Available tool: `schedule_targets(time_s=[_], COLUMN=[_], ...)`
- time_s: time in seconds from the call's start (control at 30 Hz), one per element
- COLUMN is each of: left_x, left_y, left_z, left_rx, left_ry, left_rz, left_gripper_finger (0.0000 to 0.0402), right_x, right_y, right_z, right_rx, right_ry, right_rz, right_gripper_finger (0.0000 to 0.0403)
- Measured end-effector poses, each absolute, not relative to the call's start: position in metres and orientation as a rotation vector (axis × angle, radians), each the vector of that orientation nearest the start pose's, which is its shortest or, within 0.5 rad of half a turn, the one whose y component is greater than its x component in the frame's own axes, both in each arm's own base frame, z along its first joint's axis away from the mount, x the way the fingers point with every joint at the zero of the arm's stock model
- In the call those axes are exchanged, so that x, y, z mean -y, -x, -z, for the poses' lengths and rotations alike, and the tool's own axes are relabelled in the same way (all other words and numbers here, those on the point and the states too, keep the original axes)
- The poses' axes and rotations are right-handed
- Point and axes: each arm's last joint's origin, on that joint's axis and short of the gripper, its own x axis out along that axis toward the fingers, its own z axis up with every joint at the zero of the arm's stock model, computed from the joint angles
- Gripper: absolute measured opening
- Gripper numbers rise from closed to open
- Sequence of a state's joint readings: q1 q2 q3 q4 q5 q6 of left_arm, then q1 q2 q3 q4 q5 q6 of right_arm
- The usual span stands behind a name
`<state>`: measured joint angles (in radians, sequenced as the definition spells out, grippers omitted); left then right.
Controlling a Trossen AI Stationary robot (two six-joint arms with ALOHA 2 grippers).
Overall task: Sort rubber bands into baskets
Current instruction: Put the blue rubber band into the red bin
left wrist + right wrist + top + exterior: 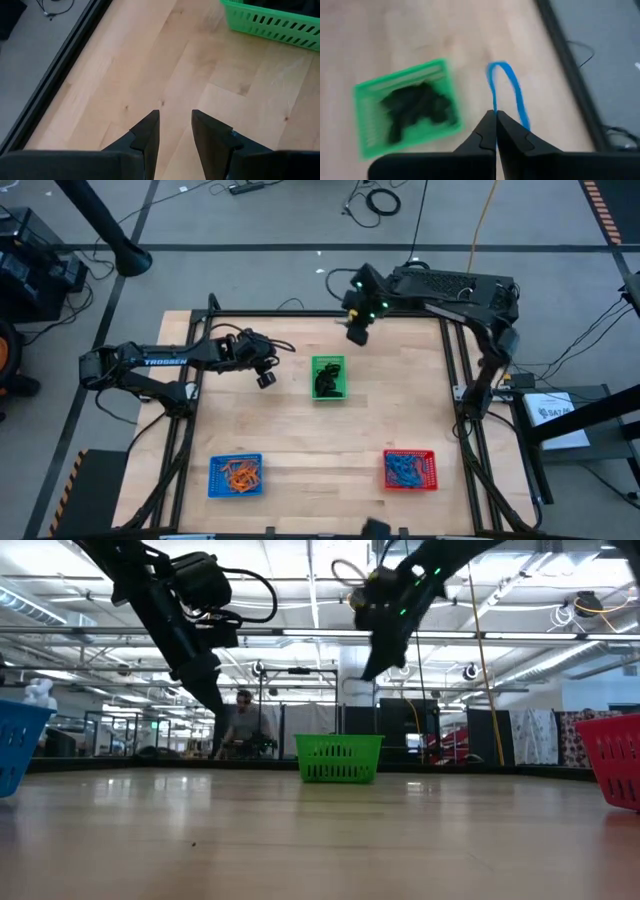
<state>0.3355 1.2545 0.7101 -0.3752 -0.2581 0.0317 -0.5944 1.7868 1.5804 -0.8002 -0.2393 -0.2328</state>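
Looking down from the high view, I judge the sorting nearly finished: the blue basket (236,476) at the near left holds a heap of orange bands (240,473), the red basket (410,469) at the near right holds blue bands (404,468), and the green basket (328,377) in the middle of the table (300,430) holds black bands (327,383). I can find no loose bands on the bare wood in any view, though something that thin could escape me from overhead.

One piece is in play. My right gripper (495,116) is clenched tight on a single blue rubber band (506,90), which hangs as a loop from the pinched fingertips. In the high view that gripper (357,330) sits above the far edge of the table, just beyond the green basket and off to its right. The right wrist view shows the green basket (407,107) with its dark pile below and to one side of the loop, not under it.

My left gripper (175,125) hangs over bare wood to the left of the green basket, jaws parted a little and holding nothing; the left arm is simply waiting there.

What remains, as I read it, is carrying this blue band across the table to the red basket at the near right corner and letting go over it. After that I would scan the table once more for stragglers.
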Motion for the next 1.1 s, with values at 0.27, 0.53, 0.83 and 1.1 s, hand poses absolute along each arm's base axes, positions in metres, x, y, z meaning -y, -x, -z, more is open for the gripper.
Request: schedule_targets(time_s=[0.27, 0.53, 0.83, 1.1], left_x=[-0.073, -0.043, 0.007, 0.046], left_y=[-0.230, -0.237, -0.248, -0.246], left_z=[-0.199, -0.186, -0.195, -0.199], left_rx=[-0.823, -0.678, -0.539, -0.503], left_ry=[0.053, 0.109, 0.177, 0.132], left_rz=[-0.354, -0.131, 0.035, 0.142], left_gripper_finger=[0.0122, 0.0122, 0.0122, 0.0122], right_x=[0.118, 0.020, -0.082, -0.118], right_y=[-0.273, -0.230, -0.208, -0.194], right_z=[-0.293, -0.263, -0.243, -0.227], right_rx=[-0.958, -1.086, -1.178, -1.248], right_ry=[-0.286, -0.455, -0.553, -0.476], right_rz=[-0.046, -0.335, -0.426, -0.191], right_gripper_finger=[0.0000, 0.0000, 0.0000, 0.0000])
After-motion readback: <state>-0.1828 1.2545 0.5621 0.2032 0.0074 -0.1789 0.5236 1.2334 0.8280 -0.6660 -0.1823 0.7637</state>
